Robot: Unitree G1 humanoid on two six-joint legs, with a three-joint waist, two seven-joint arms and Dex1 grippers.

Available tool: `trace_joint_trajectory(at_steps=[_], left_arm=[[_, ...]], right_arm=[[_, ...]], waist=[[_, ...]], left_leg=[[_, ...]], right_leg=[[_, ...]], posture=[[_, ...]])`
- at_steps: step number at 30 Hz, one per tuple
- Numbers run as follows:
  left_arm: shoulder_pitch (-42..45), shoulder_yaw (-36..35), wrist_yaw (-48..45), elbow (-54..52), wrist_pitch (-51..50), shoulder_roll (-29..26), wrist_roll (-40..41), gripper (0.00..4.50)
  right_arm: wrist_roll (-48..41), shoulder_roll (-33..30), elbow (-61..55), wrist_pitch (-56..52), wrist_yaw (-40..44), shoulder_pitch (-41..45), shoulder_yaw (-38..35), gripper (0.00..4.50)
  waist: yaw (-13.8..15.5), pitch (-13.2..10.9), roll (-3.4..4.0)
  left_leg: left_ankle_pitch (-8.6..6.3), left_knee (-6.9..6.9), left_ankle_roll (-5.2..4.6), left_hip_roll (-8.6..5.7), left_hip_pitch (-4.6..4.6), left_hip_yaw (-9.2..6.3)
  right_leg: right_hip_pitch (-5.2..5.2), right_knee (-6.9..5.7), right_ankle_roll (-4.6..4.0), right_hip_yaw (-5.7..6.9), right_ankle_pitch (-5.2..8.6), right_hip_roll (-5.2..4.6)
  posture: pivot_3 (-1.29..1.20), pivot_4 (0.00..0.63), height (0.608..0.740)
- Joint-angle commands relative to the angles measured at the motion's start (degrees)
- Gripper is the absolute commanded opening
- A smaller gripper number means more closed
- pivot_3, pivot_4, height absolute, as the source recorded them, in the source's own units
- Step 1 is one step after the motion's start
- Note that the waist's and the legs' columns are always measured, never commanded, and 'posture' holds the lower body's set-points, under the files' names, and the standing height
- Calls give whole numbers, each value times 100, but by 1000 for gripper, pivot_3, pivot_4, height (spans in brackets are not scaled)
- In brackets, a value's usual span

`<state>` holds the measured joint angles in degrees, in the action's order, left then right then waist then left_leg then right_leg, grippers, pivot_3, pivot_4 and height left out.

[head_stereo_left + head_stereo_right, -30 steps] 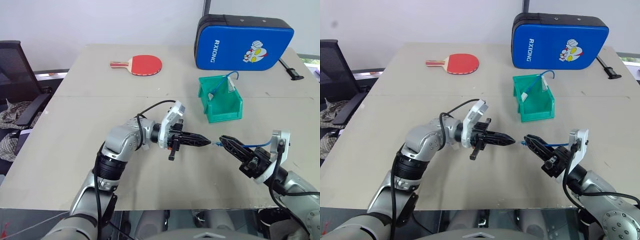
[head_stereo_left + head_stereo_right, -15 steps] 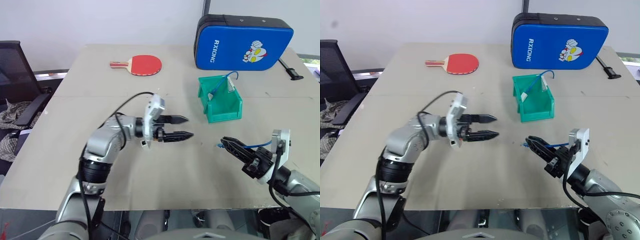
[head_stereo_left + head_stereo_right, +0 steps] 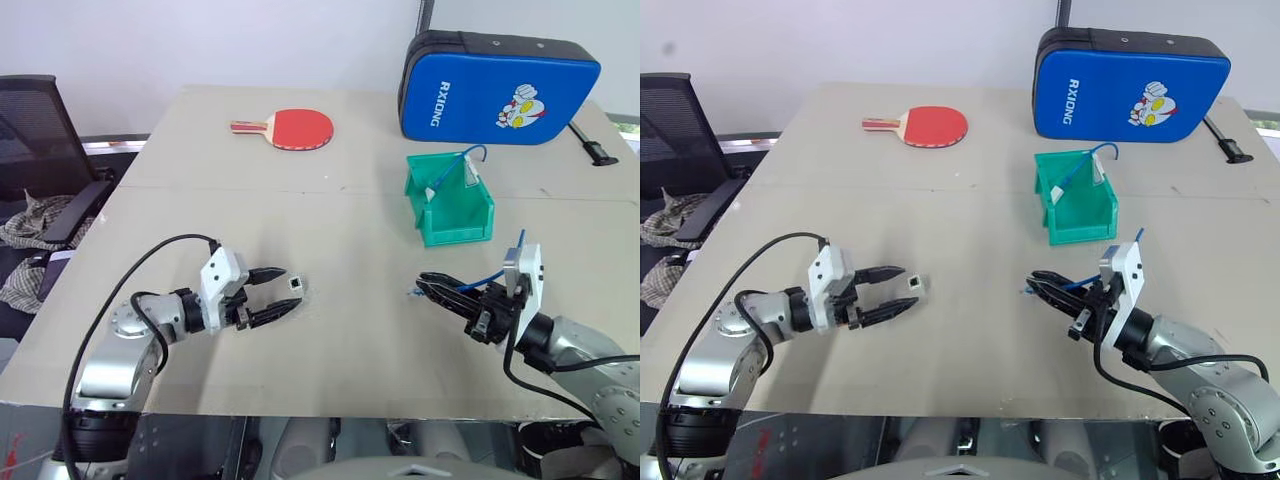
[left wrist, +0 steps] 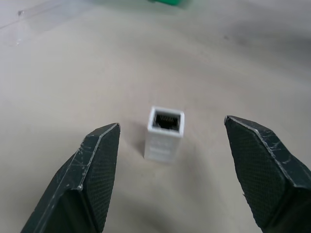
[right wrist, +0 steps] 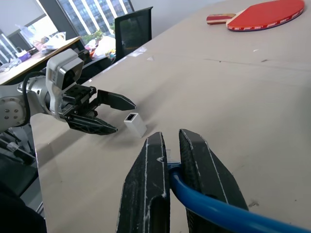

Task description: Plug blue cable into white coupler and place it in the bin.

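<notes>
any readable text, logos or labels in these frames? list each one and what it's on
"RXIONG", white letters running sideways on the blue padded case at the table's far edge.
A cartoon figure printed on the same case carries no words.
Nothing readable on the table tennis paddle, the bin, the white coupler or the gripper housings.

Beige table (image 3: pixel 330 130) against a plain white wall (image 3: pixel 200 40), black office chair (image 3: pixel 40 130) alongside.

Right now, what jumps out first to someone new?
The big blue padded case at the table's far right edge, with the red paddle to its left. Nearer, the open left gripper flanks the white coupler on the table, and the right gripper pinches the blue cable.
</notes>
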<state>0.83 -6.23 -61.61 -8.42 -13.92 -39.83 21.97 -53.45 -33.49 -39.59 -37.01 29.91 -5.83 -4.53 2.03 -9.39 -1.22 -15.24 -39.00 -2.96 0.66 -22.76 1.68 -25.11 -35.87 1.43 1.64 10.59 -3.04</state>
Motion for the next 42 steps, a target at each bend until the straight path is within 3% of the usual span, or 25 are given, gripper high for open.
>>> trace_joint_trajectory(at_steps=[1, 9, 10, 11, 16, 25, 35, 42], left_arm=[[-21, 55, 141, 206, 464, 87, -244, 3507], [462, 408, 97, 1030, 881, 291, -527, 3507], [507, 445, 47, 1118, 938, 292, -538, 2994], [557, 476, 10, 1203, 999, 298, -549, 2816], [835, 655, -306, 1414, 1110, 348, -466, 461], [1692, 1530, -938, 1405, 903, 760, -505, 491], [2906, 2479, -1405, 2899, 1792, 1518, -1244, 491], [3139, 2629, -1611, 3278, 2318, 1590, -1549, 491]], right_arm=[[36, -20, -106, 143, 145, -11, -86, 0], [65, 1, -275, 35, -52, 53, -98, 0], [63, 0, -290, 26, -78, 56, -99, 0], [57, 0, -306, 16, -99, 56, -101, 0], [23, -35, -366, -10, -156, 74, -130, 0], [228, -342, -84, -182, 240, 1061, 225, 0], [1827, -656, 1198, 108, 1740, 3018, 1905, 0], [2619, -599, 1842, 520, 2379, 3384, 2388, 0]], waist=[[0, 0, 0], [2, 1, 1], [0, 2, 2], [-1, 2, 2], [-5, 2, 2], [-7, 4, 0], [-128, 3, -2], [-124, 3, -2]], left_leg=[[0, 0, 0, 0, 0, 2], [0, 1, 0, 1, 0, 2], [0, 1, 0, 1, 0, 2], [0, 0, 0, 1, 1, 3], [0, 1, 0, 1, 1, 4], [0, -7, -1, -1, 1, 8], [-1, -8, -3, -4, -2, 0], [-3, -10, -7, -4, -6, 0]], right_leg=[[0, 0, 0, 0, 0, -1], [-1, -1, 0, 14, -1, 6], [-1, -1, 0, 14, -1, 6], [-1, -1, 0, 13, -1, 6], [-1, -1, 0, 15, -1, 6], [3, -2, 1, 13, -2, 9], [2, -4, -1, 10, -25, 28], [1, -2, 0, 10, -27, 25]], posture=[[0, 150, 731], [0, 150, 731], [0, 150, 731], [0, 150, 731], [0, 150, 731], [0, 150, 731], [0, 150, 731], [0, 150, 731]])
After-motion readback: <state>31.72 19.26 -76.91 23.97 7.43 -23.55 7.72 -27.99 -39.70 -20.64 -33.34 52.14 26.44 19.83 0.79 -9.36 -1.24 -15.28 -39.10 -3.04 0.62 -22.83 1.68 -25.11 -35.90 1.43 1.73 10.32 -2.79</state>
